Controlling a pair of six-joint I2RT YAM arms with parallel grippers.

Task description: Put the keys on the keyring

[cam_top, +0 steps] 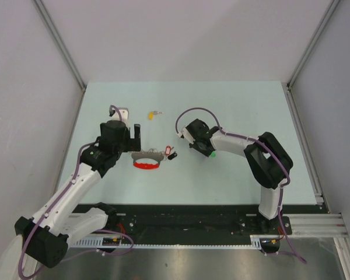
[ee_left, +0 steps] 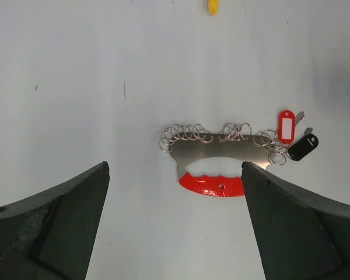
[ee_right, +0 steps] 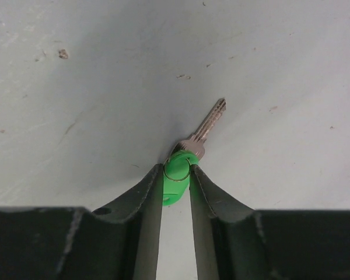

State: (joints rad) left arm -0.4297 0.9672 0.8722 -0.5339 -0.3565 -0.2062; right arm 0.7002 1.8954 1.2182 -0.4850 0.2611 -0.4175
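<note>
The keyring [ee_left: 213, 185] is a loop with a red band at the near side and a grey metal bar carrying several small wire rings. It lies on the table just beyond my left gripper [ee_left: 175, 170], which is open and empty above it. A red tag [ee_left: 286, 126] and a black tag [ee_left: 303, 147] hang at its right end. The top view shows the keyring [cam_top: 147, 162] right of my left gripper [cam_top: 132, 135]. My right gripper [ee_right: 176, 169] is closing on the green key [ee_right: 176, 178] by its head, its silver blade pointing away. The yellow key [cam_top: 154, 114] lies farther back.
The yellow key's head [ee_left: 213, 6] shows at the top edge of the left wrist view. Grey enclosure walls stand on three sides of the pale table [cam_top: 233, 111]. A black rail [cam_top: 186, 221] runs along the near edge by the arm bases.
</note>
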